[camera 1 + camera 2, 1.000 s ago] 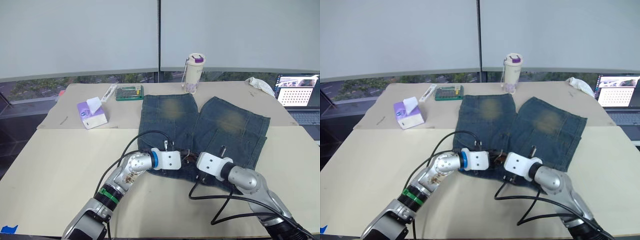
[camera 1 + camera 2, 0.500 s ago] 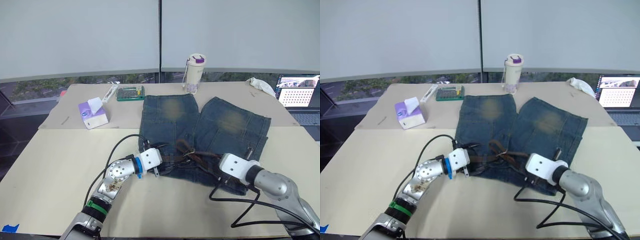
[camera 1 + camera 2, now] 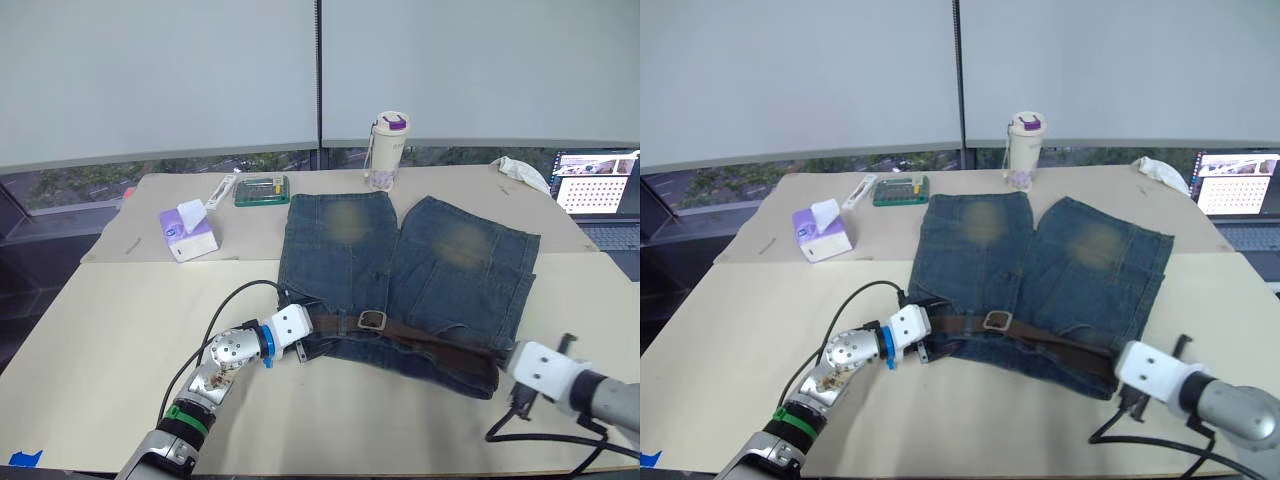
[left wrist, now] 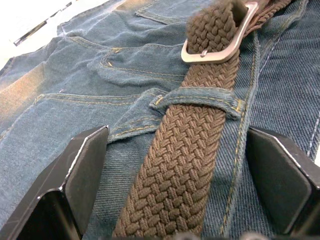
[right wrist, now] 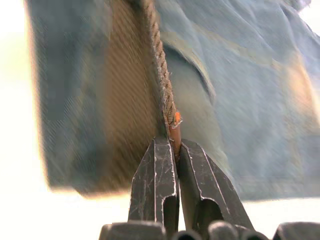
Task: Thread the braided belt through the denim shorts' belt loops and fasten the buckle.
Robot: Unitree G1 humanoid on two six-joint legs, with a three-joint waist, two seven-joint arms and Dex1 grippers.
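— Pinching the tail of the braided belt [image 5: 162, 80], is it?

— Yes. My right gripper [image 5: 172, 150] is closed on the tip, off the shorts' edge; I'd judge that keeps the strap taut. My left gripper [image 4: 185, 175] is spread wide, holding nothing, a finger either side of the belt.

— Where's the belt?

— Across the waistband of the denim shorts [image 3: 400, 270] on the bench [image 3: 120, 330], under a belt loop [image 4: 197, 97], the buckle [image 3: 372, 320] fastened, I think.

— Containers?

— A lidded tumbler [image 3: 387, 148], contents hidden; a tissue box [image 3: 186, 230] with one sheet up.
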